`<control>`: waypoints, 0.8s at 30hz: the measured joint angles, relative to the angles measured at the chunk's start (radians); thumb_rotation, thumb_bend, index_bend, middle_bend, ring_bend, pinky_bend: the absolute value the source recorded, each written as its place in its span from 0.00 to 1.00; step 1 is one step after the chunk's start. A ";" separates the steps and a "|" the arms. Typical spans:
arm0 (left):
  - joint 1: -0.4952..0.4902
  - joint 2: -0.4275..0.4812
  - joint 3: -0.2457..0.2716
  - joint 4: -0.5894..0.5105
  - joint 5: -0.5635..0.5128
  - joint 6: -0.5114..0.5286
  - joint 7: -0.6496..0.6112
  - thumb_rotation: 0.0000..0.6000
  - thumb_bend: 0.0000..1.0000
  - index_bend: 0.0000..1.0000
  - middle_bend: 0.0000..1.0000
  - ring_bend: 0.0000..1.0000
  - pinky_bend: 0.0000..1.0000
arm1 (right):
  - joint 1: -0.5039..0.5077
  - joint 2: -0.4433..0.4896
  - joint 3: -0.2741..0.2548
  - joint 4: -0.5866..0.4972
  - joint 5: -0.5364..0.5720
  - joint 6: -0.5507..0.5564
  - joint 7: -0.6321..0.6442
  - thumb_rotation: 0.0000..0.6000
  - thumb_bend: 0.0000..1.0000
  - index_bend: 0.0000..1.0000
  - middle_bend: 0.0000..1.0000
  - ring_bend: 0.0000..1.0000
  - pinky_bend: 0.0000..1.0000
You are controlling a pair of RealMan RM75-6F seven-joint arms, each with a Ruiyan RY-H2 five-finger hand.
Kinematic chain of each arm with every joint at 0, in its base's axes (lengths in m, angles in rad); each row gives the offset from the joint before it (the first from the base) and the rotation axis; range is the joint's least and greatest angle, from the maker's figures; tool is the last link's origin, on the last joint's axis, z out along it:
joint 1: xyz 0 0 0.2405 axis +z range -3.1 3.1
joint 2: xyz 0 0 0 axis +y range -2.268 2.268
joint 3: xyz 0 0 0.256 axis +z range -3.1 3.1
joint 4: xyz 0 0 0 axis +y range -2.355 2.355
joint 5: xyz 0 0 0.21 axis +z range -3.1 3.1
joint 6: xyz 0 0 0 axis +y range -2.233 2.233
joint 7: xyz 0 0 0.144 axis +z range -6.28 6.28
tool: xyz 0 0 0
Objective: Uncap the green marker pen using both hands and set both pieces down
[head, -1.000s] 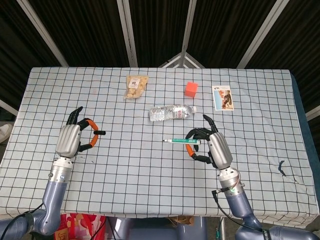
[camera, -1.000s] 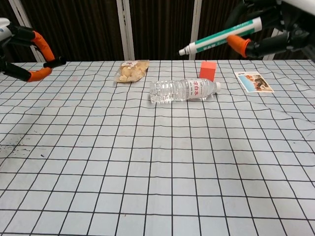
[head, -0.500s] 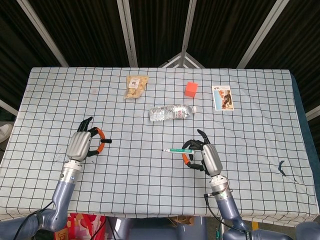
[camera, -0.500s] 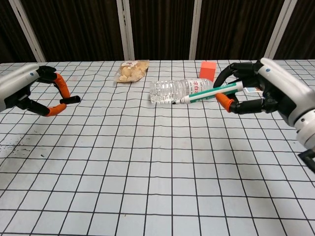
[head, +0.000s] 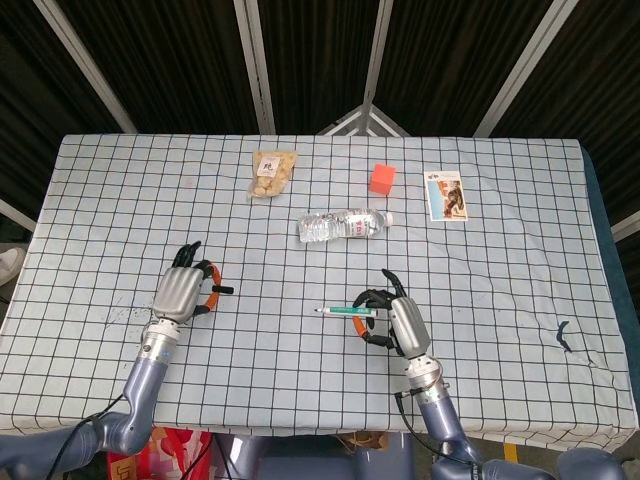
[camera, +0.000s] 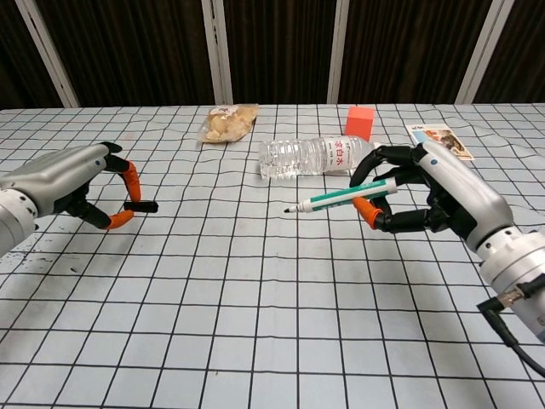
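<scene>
My right hand [head: 400, 321] [camera: 443, 194] grips the green-and-white marker pen body [head: 345, 311] [camera: 342, 196] just above the table, right of centre. The pen lies nearly level with its bare tip pointing left. Low over the left side of the table, my left hand [head: 183, 292] [camera: 72, 182] pinches the small dark cap [head: 223, 291] [camera: 142, 205] between its orange-tipped thumb and a finger. The two pieces are well apart.
A clear water bottle [head: 343, 224] [camera: 317, 157] lies on its side behind the pen. Further back are a snack bag [head: 271, 172] [camera: 227, 121], an orange-red cube [head: 382, 178] [camera: 359, 122] and a picture card [head: 446, 194] [camera: 441, 141]. The checked tablecloth [head: 300, 370] covers the table.
Both hands have come down from high up to just above the table. The pen stays in the right hand and the cap in the left.
</scene>
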 measured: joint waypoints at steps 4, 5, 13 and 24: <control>-0.008 -0.002 -0.010 -0.025 -0.007 -0.006 0.033 1.00 0.46 0.35 0.25 0.00 0.00 | -0.004 0.003 0.003 0.001 0.000 -0.007 0.003 1.00 0.72 0.99 0.78 0.51 0.09; -0.008 0.001 -0.011 -0.035 -0.010 -0.008 0.039 1.00 0.46 0.32 0.23 0.00 0.00 | -0.005 0.004 0.003 0.001 0.000 -0.008 0.005 1.00 0.72 0.99 0.78 0.51 0.09; -0.001 0.056 -0.008 -0.126 -0.037 -0.026 0.099 1.00 0.46 0.20 0.15 0.00 0.00 | -0.012 0.002 0.014 0.003 -0.002 -0.012 0.025 1.00 0.72 0.99 0.78 0.51 0.09; 0.060 0.177 -0.014 -0.261 0.030 0.069 0.018 1.00 0.45 0.20 0.14 0.00 0.00 | 0.006 -0.013 0.052 0.009 0.018 -0.048 0.025 1.00 0.72 0.99 0.78 0.51 0.09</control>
